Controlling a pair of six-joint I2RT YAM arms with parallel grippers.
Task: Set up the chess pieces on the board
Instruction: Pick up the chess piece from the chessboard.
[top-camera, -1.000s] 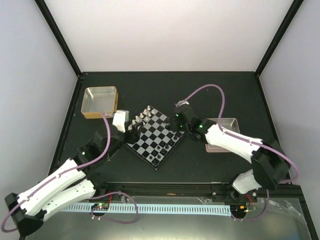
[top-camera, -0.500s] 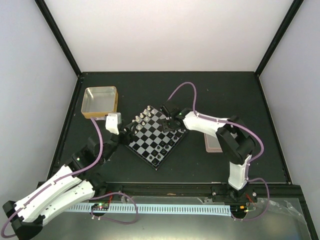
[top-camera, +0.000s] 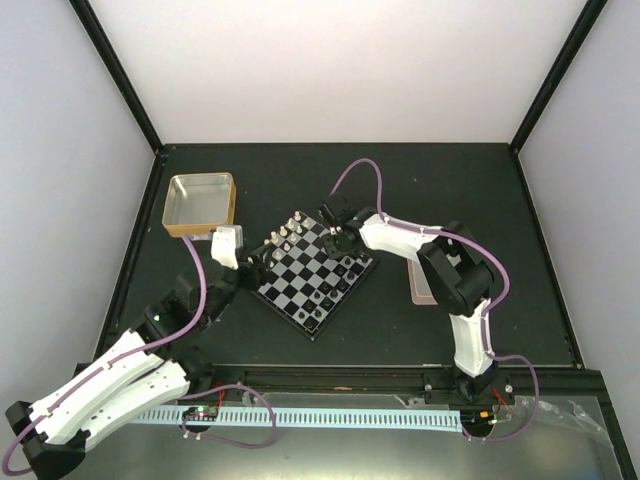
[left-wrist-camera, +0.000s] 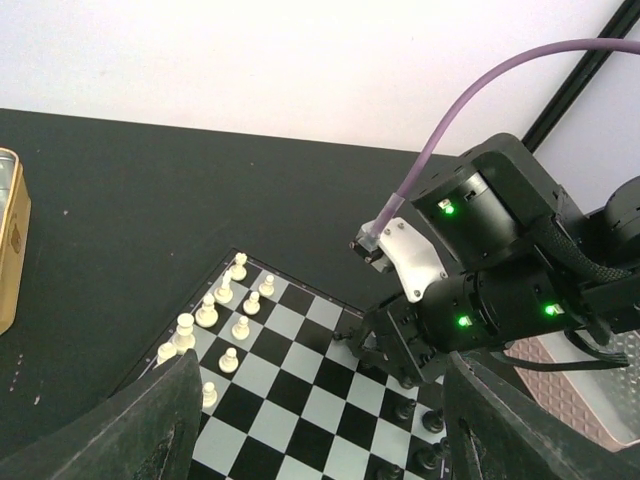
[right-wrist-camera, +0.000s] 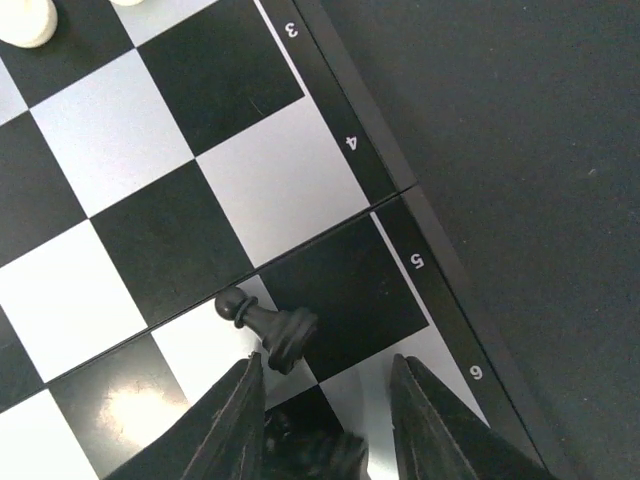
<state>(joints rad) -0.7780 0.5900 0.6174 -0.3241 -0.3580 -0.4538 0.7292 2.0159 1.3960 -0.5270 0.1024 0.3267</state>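
Black pawn (right-wrist-camera: 268, 328) beside right hand (right-wrist-camera: 325, 368), dark blob (right-wrist-camera: 305, 440) between fingers (right-wrist-camera: 235, 420) half cropped

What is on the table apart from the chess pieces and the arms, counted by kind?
Gold tray: 1
Pink tray: 1
Chessboard: 1
Total: 3

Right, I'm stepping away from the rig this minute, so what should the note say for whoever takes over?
Left gripper: jaws open, empty, beside the left side of the board.
Right gripper: over the board's far right edge; something dark between the jaws, grip unclear.
Done: white pieces in two rows; most black pieces standing.
Left: black pawn by the right jaws looks tipped; finish the black side.
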